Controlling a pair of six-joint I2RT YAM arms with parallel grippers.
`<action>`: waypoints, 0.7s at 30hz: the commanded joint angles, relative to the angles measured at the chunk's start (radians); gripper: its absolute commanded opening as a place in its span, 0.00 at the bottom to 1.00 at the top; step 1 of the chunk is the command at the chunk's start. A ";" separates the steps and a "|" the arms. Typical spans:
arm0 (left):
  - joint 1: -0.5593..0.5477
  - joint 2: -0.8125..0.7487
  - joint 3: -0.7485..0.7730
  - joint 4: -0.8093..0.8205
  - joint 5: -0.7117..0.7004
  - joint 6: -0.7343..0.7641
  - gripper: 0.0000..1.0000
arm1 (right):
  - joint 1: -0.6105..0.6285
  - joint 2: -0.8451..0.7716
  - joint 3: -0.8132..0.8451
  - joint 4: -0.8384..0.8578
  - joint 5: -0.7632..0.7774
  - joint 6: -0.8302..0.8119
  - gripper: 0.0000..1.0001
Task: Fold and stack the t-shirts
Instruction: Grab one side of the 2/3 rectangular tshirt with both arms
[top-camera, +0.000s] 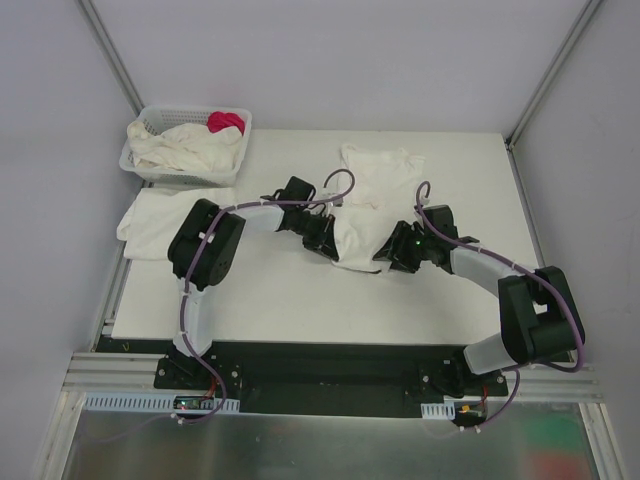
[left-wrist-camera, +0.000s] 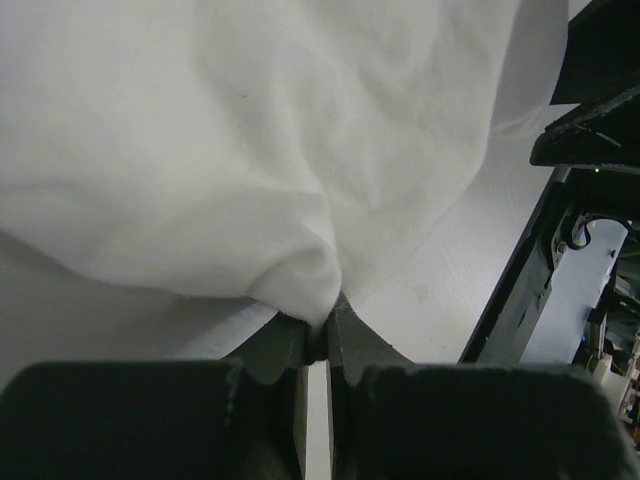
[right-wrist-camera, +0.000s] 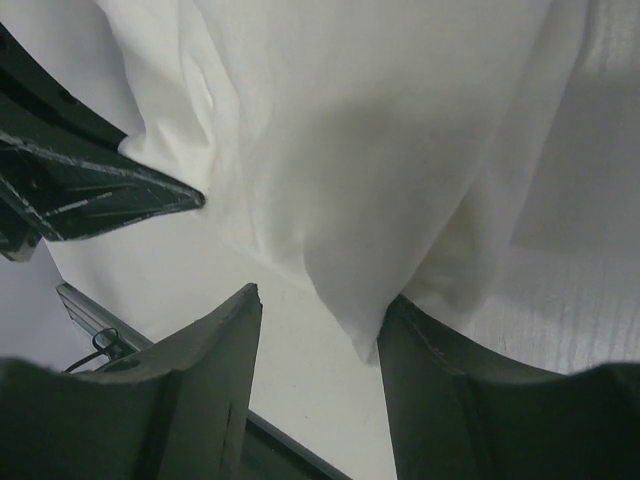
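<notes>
1. Shirt (top-camera: 368, 195) is lying mid-bench (top-camera: 300, 290), collar end away from the arm bases. Its near part is narrowing and bunching between the two pincers.
2. Left pincer (top-camera: 326, 243) is sitting at the shirt's near-left edge. In the left wrist view the pincer (left-wrist-camera: 318, 335) is pressed together, pinching a small fold of the shirt (left-wrist-camera: 250, 150). The cloth is bulging just above the tips and spreading across most of that view.
3. Right pincer (top-camera: 396, 256) is sitting at the shirt's near-right edge, opposite the left one.
4. In the right wrist view the pincer (right-wrist-camera: 320, 350) is standing spread, with bare bench showing through the gap. A pointed corner of the shirt (right-wrist-camera: 380, 150) is drooping into the gap and touching the inner face of one finger (right-wrist-camera: 430, 370). Nothing is clamped there.
5. Second shirt (top-camera: 150, 215) is lying flat at the bench's left edge, just in front of the basket (top-camera: 150, 125) and well apart from both pincers.
6. The basket is sitting at the far-left corner, holding bundled shirts (top-camera: 190, 150) with a red cloth (top-camera: 226, 122) on top at its far-right side.
</notes>
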 joint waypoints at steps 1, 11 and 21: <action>-0.021 -0.087 -0.028 -0.010 -0.017 -0.027 0.00 | 0.003 -0.003 0.025 0.023 0.008 0.005 0.52; -0.028 -0.106 -0.043 -0.010 0.006 -0.005 0.00 | -0.040 -0.095 0.003 -0.026 0.036 -0.021 0.55; -0.032 -0.124 -0.060 -0.010 0.026 0.014 0.06 | -0.063 -0.179 -0.024 -0.095 0.108 -0.047 0.58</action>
